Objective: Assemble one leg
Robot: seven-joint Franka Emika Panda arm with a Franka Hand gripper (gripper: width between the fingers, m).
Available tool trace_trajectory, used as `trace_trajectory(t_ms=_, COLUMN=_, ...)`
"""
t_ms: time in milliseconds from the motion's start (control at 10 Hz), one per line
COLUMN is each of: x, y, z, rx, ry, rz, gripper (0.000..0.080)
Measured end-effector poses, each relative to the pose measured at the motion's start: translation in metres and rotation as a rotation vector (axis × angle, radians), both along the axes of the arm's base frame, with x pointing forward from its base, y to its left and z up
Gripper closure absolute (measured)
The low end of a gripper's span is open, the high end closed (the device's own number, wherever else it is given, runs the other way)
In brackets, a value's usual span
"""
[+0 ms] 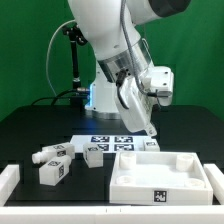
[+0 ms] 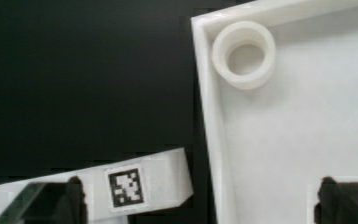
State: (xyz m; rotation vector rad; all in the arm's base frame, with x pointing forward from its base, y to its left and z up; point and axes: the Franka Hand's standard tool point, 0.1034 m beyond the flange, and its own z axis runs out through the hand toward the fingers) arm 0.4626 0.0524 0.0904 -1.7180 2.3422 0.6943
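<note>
In the exterior view my gripper [image 1: 150, 131] hangs just behind the middle of the far edge of the large white tray-like piece [image 1: 205, 181]. A small white leg [image 1: 151, 146] lies just below the gripper, beside that edge. In the wrist view the leg [image 2: 131, 185], with a square marker tag, lies on the black table against the tray's raised edge [image 2: 206, 120]. A round socket [image 2: 247, 55] sits in the tray's corner. My gripper [image 2: 197, 200] is open and empty. Its two dark fingertips [image 2: 51, 200] stand wide apart, straddling the leg and the tray's edge.
Three more legs lie on the table toward the exterior view's left: one [image 1: 57, 152], one [image 1: 52, 172] and one [image 1: 93, 153]. The marker board [image 1: 108, 139] lies behind them. A white bar [image 1: 8, 181] sits at the front left edge.
</note>
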Motion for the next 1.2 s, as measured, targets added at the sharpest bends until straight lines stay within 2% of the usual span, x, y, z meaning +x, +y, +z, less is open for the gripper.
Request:
trace_trajectory(t_ms=200, x=-0.001, y=-0.001, z=-0.002, rx=-0.005, ry=0.0, rz=-0.001, gripper=0.015)
trace_trajectory(t_ms=300, x=-0.003, y=-0.014, z=-0.016, rx=-0.087, ry=-0.06, rz=-0.005, gripper=0.015)
trace_trajectory(t_ms=400, x=-0.008, y=-0.019, z=-0.024, rx=-0.137, ry=-0.087, rz=-0.002, gripper=0.015)
trace_trajectory(t_ms=500, x=-0.007, y=-0.021, z=-0.029, rx=-0.166, ry=-0.113, rz=0.015, gripper=0.015)
trace_trajectory(t_ms=600, x=-0.008, y=-0.023, z=-0.033, rx=-0.175, ry=-0.12, rz=0.033, gripper=0.015)
trace_trajectory(t_ms=800, x=-0.01, y=-0.024, z=-0.039, rx=-0.167, ry=-0.126, rz=0.091, gripper=0.015)
trace_trajectory(t_ms=900, x=-0.01, y=-0.02, z=-0.038, rx=-0.105, ry=-0.099, rz=0.136, gripper=0.015)
trace_trajectory(t_ms=1000, x=-0.008, y=-0.014, z=-0.036, rx=-0.076, ry=-0.048, rz=0.124, gripper=0.015)
trace_trajectory(t_ms=1100, x=-0.007, y=-0.007, z=-0.038, rx=-0.061, ry=-0.018, rz=0.139, gripper=0.015)
trace_trajectory(t_ms=1200, x=-0.006, y=-0.008, z=-0.039, rx=-0.064, ry=-0.022, rz=0.14, gripper=0.015)
